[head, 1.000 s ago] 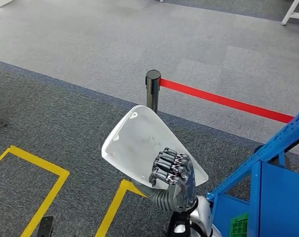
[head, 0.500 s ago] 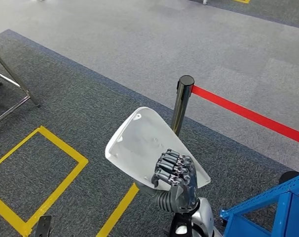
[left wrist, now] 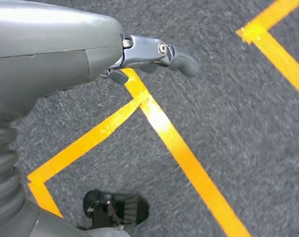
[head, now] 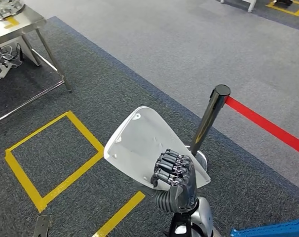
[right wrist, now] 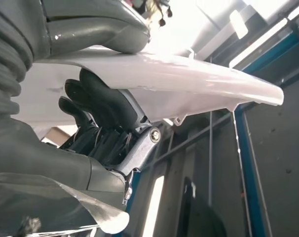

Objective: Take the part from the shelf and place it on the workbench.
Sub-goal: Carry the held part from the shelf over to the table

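In the head view the right hand (head: 174, 178) holds the white part (head: 144, 143) up over the dark carpet (head: 85, 98), its dark fingers (head: 169, 164) curled over the part's near edge. Behind the part leans a black post (head: 209, 118) carrying a red belt (head: 267, 126), and a metal bench (head: 18, 24) stands far off at upper left. Yellow tape (head: 51, 163) marks the floor.

The right wrist view adds the underside: fingers (right wrist: 103, 106) pressed beneath the part (right wrist: 185, 74), thumb on top, blue shelf frame (right wrist: 244, 163) behind.

The left wrist view shows the left hand (left wrist: 103, 49) over the tape (left wrist: 177, 143), holding nothing, with one finger extended; I cannot tell how the other fingers lie.
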Robot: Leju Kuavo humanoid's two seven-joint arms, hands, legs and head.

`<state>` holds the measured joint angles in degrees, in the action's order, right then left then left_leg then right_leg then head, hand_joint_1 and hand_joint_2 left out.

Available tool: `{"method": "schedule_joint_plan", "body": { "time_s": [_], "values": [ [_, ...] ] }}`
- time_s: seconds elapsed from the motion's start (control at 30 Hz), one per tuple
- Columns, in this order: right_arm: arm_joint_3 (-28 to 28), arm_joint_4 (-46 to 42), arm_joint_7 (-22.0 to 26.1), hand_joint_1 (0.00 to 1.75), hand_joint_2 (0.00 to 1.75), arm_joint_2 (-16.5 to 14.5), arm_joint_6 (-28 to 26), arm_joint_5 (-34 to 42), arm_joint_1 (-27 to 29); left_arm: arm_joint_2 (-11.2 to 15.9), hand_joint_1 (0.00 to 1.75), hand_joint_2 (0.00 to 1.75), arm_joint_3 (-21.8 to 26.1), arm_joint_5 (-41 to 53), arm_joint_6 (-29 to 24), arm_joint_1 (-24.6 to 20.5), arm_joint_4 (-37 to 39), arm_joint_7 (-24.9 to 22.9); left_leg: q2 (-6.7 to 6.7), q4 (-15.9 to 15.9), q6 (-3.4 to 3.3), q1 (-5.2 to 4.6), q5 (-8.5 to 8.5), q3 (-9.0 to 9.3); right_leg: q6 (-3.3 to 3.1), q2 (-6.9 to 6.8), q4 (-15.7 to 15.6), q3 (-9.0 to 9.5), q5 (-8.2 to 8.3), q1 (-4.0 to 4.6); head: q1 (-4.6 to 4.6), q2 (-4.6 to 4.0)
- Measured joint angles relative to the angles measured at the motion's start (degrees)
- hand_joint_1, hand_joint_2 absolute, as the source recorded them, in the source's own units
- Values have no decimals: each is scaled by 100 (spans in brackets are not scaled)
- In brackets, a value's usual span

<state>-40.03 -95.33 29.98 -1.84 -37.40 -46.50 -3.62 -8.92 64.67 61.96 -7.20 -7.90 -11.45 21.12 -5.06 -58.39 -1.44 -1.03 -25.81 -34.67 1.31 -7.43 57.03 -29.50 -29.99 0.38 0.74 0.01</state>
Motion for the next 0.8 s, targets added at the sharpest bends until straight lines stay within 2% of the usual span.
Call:
{"method": "schedule_joint_plan", "body": {
  "time_s": [0.03, 0.07, 0.1, 0.13, 0.17, 0.2, 0.23, 0.27, 0.3, 0.33, 0.37, 0.4, 0.43, 0.47, 0.53, 0.57, 0.6, 0.67, 0.7, 0.73, 0.77, 0.8],
  "values": [
    [3, -4, 5, 175, 175, -1, 0, 1, -2, 8, 0, 175, 0, -2, -4, 16, 0, -1, 80, 13, -25, 17, 5, 9, 32, 22, 10, 14, -34, -2, 6, 1],
    [9, -9, 11, 175, 175, -2, 0, 1, -3, 12, 0, 175, 0, -4, -8, 29, 0, -1, 158, 32, -55, 37, 10, 28, 60, 133, 84, -3, -106, -13, 12, 1],
    [17, -14, 17, 175, 175, -2, 0, 1, 1, 13, 0, 175, 0, -5, -13, 35, 0, -1, 236, 51, -83, 61, 21, 46, 86, 303, 271, -81, -220, -27, 27, 2],
    [27, -17, 23, 175, 175, -2, 0, 2, 11, 13, 0, 175, 0, -6, -17, 36, 0, -1, 316, 57, -107, 76, 28, 55, 105, 506, 587, -240, -376, -45, 42, 2],
    [37, -18, 27, 175, 175, -2, 0, 3, 26, 15, 0, 175, 0, -7, -21, 33, 0, -1, 400, 55, -125, 83, 29, 51, 115, 632, 999, -458, -547, -54, 52, 2],
    [46, -18, 28, 175, 175, -2, 0, 4, 45, 18, 0, 175, 0, -7, -26, 33, 0, -1, 488, 53, -136, 85, 31, 48, 125, 691, 1396, -687, -676, -58, 58, 2],
    [54, -18, 29, 175, 175, -2, 0, 4, 61, 21, 0, 175, 0, -8, -30, 40, 0, -1, 580, 52, -139, 85, 29, 50, 131, 716, 1661, -866, -715, -58, 57, 1],
    [61, -18, 29, 175, 175, -2, 0, 5, 71, 25, 0, 175, 0, -8, -33, 49, 0, -1, 671, 50, -140, 84, 27, 57, 130, 730, 1714, -948, -635, -58, 57, 1],
    [67, -19, 30, 175, 175, -2, 0, 5, 77, 24, 0, 175, 0, -8, -34, 59, 0, -1, 760, 48, -138, 85, 24, 70, 122, 751, 1520, -908, -438, -59, 57, 1],
    [70, -20, 31, 175, 175, -2, 0, 8, 81, 18, 0, 175, 0, -8, -34, 65, 0, -1, 850, 45, -131, 88, 19, 84, 108, 816, 1140, -774, -174, -65, 58, 1],
    [73, -21, 34, 175, 175, -2, 0, 11, 84, 11, 0, 175, 0, -8, -34, 67, 0, -1, 931, 36, -117, 85, 11, 90, 87, 968, 732, -614, 32, -80, 57, 2],
    [78, -25, 37, 175, 175, -2, 0, 17, 91, 4, 0, 175, 0, -8, -34, 65, 0, -1, 1009, 21, -96, 85, 4, 78, 68, 1109, 381, -457, 166, -99, 57, 1],
    [82, -28, 41, 175, 175, -2, 0, 24, 102, -1, 0, 175, 0, -8, -35, 66, 0, -1, 1075, 10, -65, 92, 4, 55, 51, 1225, 164, -358, 217, -110, 55, 1],
    [88, -33, 45, 175, 175, -2, 0, 32, 113, -2, 0, 175, 0, -8, -36, 72, 0, -1, 1139, 6, -27, 102, 12, 26, 31, 1281, 88, -315, 198, -112, 55, 1],
    [96, -42, 49, 175, 175, -3, 0, 43, 129, 3, 0, 175, 1, -11, -37, 99, 0, -1, 1225, 0, 49, 127, 24, -13, -16, 1163, 47, -278, 206, -111, 56, 1],
    [98, -45, 49, 175, 175, -3, 0, 46, 132, 2, 0, 175, 2, -15, -38, 112, 1, -1, 1152, -56, 83, 123, -15, -37, -49, 1090, 27, -255, 213, -120, 41, 1],
    [101, -49, 49, 175, 175, -4, 0, 46, 137, 1, 0, 175, 2, -22, -38, 117, 1, -1, 1014, -212, 117, 116, -116, -106, -81, 1005, 5, -230, 216, -130, 24, 0],
    [113, -55, 48, 175, 175, -4, 0, 48, 164, -8, 0, 175, 2, -38, -39, 112, 2, -1, 686, -848, 181, 118, -460, -401, -128, 832, -13, -194, 197, -132, -11, 1],
    [117, -57, 47, 175, 175, -4, 0, 50, 178, -8, 0, 175, 2, -46, -39, 112, 2, -1, 613, -1237, 209, 134, -627, -591, -138, 740, -12, -187, 184, -128, -13, 1],
    [122, -57, 46, 175, 175, -4, 0, 51, 189, -9, 0, 175, 3, -52, -39, 120, 2, -1, 584, -1514, 229, 152, -709, -728, -141, 655, -10, -179, 169, -125, -14, 1],
    [123, -57, 45, 175, 175, -4, 0, 52, 193, -8, 0, 175, 4, -58, -39, 133, 2, -1, 569, -1598, 244, 167, -681, -770, -136, 572, -9, -168, 154, -124, -14, 0],
    [123, -57, 44, 175, 175, -4, 0, 53, 194, -7, 0, 175, 7, -60, -40, 145, 2, -1, 547, -1450, 252, 177, -546, -694, -125, 495, -8, -149, 135, -124, -15, -1]
  ]
}}
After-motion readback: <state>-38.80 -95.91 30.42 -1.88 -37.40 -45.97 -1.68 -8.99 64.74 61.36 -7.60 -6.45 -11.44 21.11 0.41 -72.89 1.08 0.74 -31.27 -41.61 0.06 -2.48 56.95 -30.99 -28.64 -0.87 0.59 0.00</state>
